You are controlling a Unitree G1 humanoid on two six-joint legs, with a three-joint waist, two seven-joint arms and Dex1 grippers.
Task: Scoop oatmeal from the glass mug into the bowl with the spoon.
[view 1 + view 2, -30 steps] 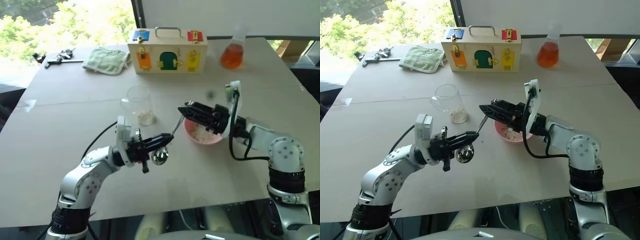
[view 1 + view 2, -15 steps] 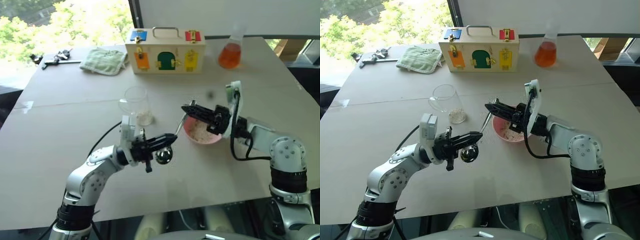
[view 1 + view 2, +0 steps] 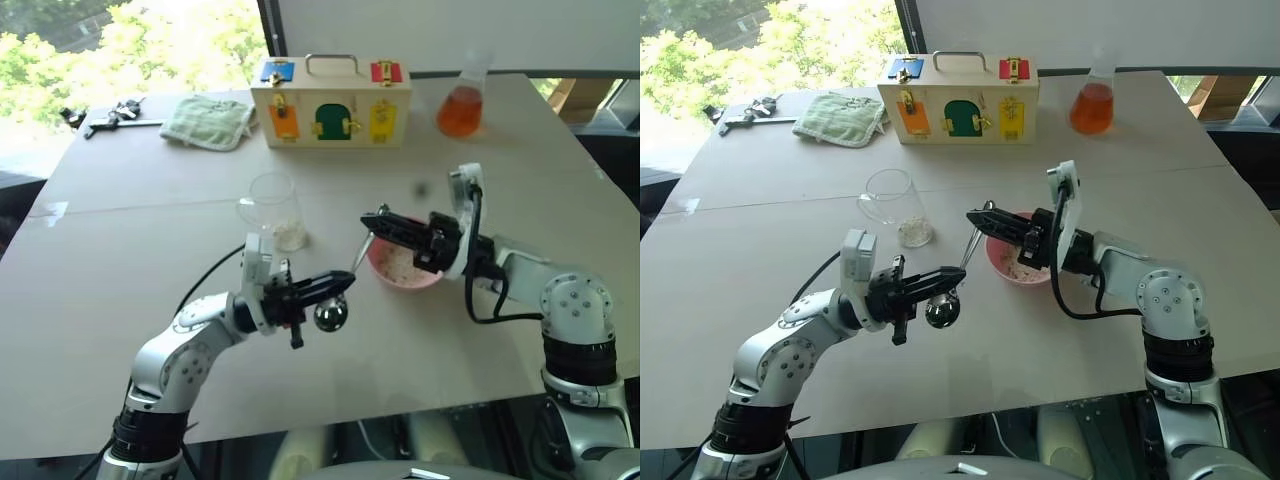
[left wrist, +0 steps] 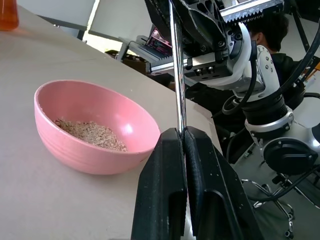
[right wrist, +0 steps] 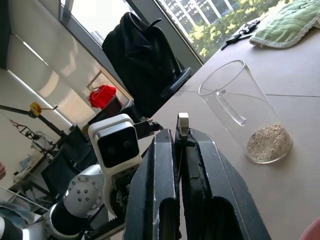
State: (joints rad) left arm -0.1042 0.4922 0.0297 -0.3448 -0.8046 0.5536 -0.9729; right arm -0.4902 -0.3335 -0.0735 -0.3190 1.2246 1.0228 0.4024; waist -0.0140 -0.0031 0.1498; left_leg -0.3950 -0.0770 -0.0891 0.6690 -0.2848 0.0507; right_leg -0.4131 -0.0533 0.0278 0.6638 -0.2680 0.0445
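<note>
Both grippers, left (image 3: pixel 338 283) and right (image 3: pixel 375 219), pinch the slim silver metal spoon (image 3: pixel 356 257) beside the small pink bowl (image 3: pixel 405 265); the fingers leave the spoon's ends in view.

This looks like a robot lab or test room. A big pale bench (image 3: pixel 120 330) stands by a large window (image 3: pixel 130 40) with green trees outside. On the bench sit a wooden toy box with coloured doors and latches (image 3: pixel 333 102), a glass flask of orange liquid (image 3: pixel 462 108) and a green cloth (image 3: pixel 210 121). Beside the bench are an office chair with a black jacket hung on it (image 5: pixel 142 55) and a person sitting in the background (image 4: pixel 272 37).
</note>
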